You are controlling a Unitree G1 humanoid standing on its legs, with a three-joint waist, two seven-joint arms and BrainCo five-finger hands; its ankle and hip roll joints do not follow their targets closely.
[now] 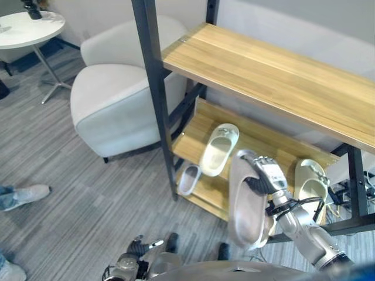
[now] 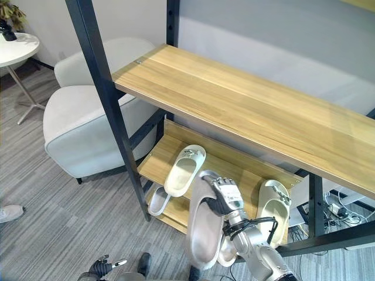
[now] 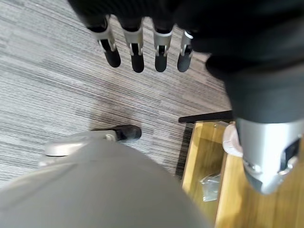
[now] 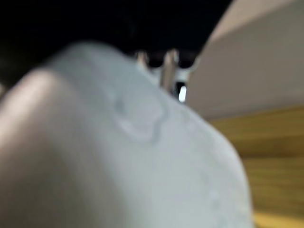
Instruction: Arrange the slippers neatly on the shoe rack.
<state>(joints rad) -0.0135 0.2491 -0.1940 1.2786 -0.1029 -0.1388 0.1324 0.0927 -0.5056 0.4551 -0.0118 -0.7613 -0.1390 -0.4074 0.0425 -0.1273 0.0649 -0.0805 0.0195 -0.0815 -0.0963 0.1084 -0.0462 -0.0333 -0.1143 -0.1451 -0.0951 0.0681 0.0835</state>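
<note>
A shoe rack (image 1: 153,88) with black metal posts and pale wooden shelves stands on grey striped carpet (image 1: 76,193). Its upper shelf (image 2: 246,111) is bare wood. On the lower shelf (image 2: 234,167) lie two cream slippers: one (image 2: 184,170) toward the left end, angled with its toe pointing up and to the right, and another (image 2: 273,205) near the right end. A third slipper (image 1: 188,179) rests lower down, on the bottom shelf at the rack's left front corner, just below the first.

The right hand (image 1: 265,177) is raised in front of the rack, between the two slippers on the lower shelf. Its fingers are curled round a fourth slipper (image 1: 247,205), gripping it near the top, so that it hangs nearly upright with its open top facing the camera. This slipper is held in the air, clear of the shelf. In the right wrist view its pale sole (image 4: 118,156) sits very close to the lens, with wooden shelf beyond.

The left hand (image 3: 137,47) hangs low by the robot's side over the carpet, fingers straight and relaxed, holding nothing.

A white armchair (image 1: 117,99) stands just left of the rack. Farther left is a small round white table (image 1: 29,29). A person's shoe (image 1: 26,195) shows at the left edge of the carpet.
</note>
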